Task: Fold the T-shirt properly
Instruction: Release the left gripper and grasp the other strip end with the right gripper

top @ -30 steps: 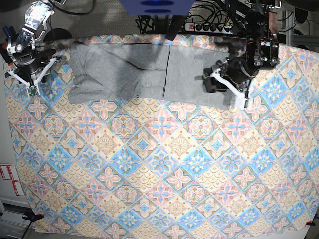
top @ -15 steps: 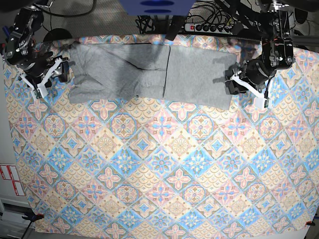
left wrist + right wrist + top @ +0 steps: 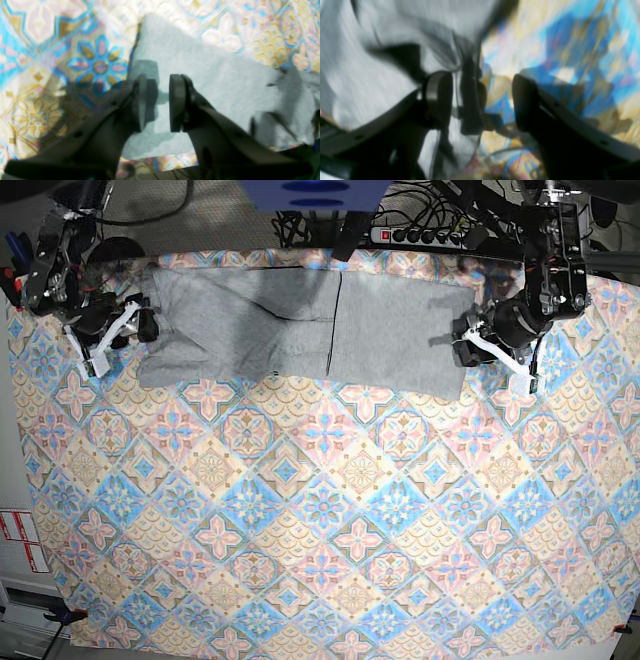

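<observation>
Left gripper [image 3: 157,102]: two dark pads parted by a narrow gap, nothing between them, poised over the corner of the one light heather-grey cotton T-shirt [image 3: 300,330]. In the base view this gripper [image 3: 462,350] sits at the shirt's right edge.

Right gripper [image 3: 480,100]: jaws spread wide, one dark finger [image 3: 437,97] over grey fabric, the other over the patterned cloth, with a bunched shirt edge in the gap. Blur makes contact hard to tell. In the base view this gripper [image 3: 130,328] is at the shirt's left end.

Count: two arms, two grippers, one shirt, one tablecloth.

T-shirt lies folded into a long band across the far side of the table, plain side up, with a dark seam line near the middle and a diagonal crease on the left part. No lettering visible.

Beneath it is a tablecloth with blue, pink and yellow diamond flower tiles [image 3: 320,520], covering the whole table.

Black power strip [image 3: 420,235] and cables behind the far edge. Both arms' upper parts are cut off by the frame top.
</observation>
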You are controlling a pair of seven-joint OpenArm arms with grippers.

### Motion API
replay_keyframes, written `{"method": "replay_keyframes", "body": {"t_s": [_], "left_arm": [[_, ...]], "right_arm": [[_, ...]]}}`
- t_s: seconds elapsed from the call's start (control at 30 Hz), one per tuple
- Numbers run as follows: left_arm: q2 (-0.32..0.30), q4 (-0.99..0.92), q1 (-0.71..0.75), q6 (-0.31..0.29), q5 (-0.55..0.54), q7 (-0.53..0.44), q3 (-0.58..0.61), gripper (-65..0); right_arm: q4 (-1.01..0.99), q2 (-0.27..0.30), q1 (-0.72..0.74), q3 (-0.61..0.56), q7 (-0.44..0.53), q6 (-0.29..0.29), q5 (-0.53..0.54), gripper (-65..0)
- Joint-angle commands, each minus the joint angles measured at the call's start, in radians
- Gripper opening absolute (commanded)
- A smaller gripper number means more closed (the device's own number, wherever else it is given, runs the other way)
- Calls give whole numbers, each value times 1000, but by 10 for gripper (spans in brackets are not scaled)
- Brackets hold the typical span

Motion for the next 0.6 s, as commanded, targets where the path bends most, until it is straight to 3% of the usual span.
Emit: {"method": "replay_keyframes", "body": {"t_s": [0.0, 0.57], "left_arm": [[-12, 4, -4, -2, -9, -16, -6, -493], [-12, -12, -4, -2, -15, -18, -6, -492]], "right_arm": [[8, 16, -10, 5, -2, 3, 7, -276], [5, 0, 12, -144, -2, 3, 8, -277]]}}
